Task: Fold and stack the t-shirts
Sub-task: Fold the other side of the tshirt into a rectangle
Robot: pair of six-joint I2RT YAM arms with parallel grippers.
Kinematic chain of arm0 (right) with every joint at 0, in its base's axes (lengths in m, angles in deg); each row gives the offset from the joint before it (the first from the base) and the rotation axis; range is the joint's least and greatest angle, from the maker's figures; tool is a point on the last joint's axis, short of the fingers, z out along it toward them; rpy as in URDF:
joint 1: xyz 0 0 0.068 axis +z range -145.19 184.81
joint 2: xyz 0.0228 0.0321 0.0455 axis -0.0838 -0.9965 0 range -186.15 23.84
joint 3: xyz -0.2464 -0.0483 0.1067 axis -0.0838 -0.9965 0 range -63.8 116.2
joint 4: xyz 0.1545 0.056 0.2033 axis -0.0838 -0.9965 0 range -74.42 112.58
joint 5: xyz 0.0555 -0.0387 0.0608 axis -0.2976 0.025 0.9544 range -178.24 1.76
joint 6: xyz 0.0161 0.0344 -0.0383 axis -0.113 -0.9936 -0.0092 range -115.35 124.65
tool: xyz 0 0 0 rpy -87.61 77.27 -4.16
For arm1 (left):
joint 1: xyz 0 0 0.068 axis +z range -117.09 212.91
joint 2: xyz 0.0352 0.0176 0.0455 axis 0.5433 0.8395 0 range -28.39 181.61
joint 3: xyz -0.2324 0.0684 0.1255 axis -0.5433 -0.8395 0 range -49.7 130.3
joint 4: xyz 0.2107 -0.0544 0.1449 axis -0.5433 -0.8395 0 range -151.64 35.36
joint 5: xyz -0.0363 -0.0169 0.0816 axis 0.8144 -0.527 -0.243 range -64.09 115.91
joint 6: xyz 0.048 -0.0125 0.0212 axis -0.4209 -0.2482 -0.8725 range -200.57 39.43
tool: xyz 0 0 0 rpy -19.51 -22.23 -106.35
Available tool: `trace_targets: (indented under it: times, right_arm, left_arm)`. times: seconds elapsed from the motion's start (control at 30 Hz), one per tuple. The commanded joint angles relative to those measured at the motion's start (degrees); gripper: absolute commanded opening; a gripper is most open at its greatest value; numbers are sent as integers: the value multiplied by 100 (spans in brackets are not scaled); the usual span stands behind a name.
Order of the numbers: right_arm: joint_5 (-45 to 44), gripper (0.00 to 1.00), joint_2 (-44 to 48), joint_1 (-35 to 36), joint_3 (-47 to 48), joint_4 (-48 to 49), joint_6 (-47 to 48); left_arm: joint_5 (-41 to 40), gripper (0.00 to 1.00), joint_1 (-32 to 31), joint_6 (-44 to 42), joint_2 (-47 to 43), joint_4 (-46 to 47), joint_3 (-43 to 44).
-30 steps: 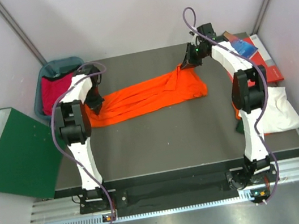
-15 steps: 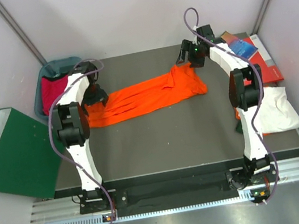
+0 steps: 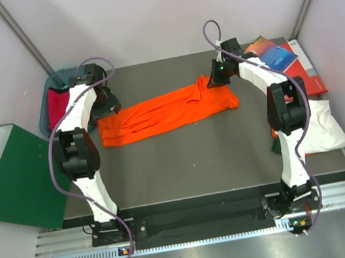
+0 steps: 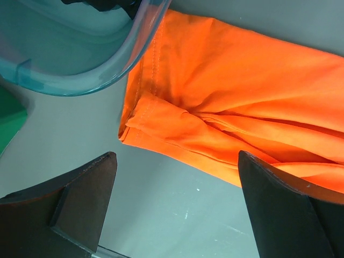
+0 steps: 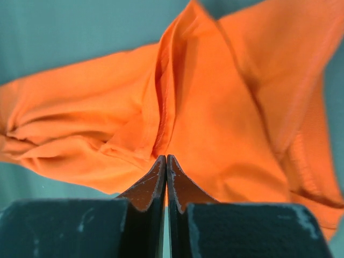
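The orange t-shirt (image 3: 169, 109) lies stretched in a long band across the far half of the table. My left gripper (image 3: 107, 104) hovers open over the bare table beside the shirt's left end (image 4: 161, 126), with nothing between its fingers (image 4: 86, 199). My right gripper (image 3: 213, 80) is at the shirt's right end, shut, its tips (image 5: 165, 158) above the orange fabric (image 5: 215, 107), holding nothing. A crimson t-shirt (image 3: 59, 105) sits in the teal bin. A white t-shirt (image 3: 321, 124) lies at the right edge over a dark green one (image 3: 275, 147).
The teal bin (image 3: 47, 90) stands at the back left, its rim (image 4: 80, 80) close to my left gripper. A flat green board (image 3: 21, 177) leans off the table's left side. Blue and red books (image 3: 294, 62) lie at the back right. White walls enclose the table.
My left gripper has opened, let go of the shirt's left end and drawn back toward the bin. My right gripper opened, then shut again over the shirt's right end.
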Motion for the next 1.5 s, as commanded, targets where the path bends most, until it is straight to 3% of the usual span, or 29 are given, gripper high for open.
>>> trace_targets:
  times: [0.0,0.27,0.7,1.0,1.2,1.37,1.47]
  right_arm:
    - [77,0,-164,164,77,273,32]
    - [-37,0,-797,295,728,36,58]
    - [-29,0,-1061,664,1070,211,-205]
    - [261,0,-1799,1139,2221,124,-539]
    - [298,0,-1432,1175,1888,642,-759]
    - [43,0,-826,1166,1529,64,-250]
    - [-186,0,-193,1087,739,71,-144]
  left_arm:
    - [2,99,24,-134,-60,80,12]
    - [-77,99,33,-240,-86,28,-40]
    - [20,99,33,-372,-16,10,-67]
    - [29,99,33,-504,107,10,-93]
    - [151,99,41,-495,116,132,-216]
    - [564,99,24,-758,98,546,-357]
    - [678,99,15,-890,265,721,-225]
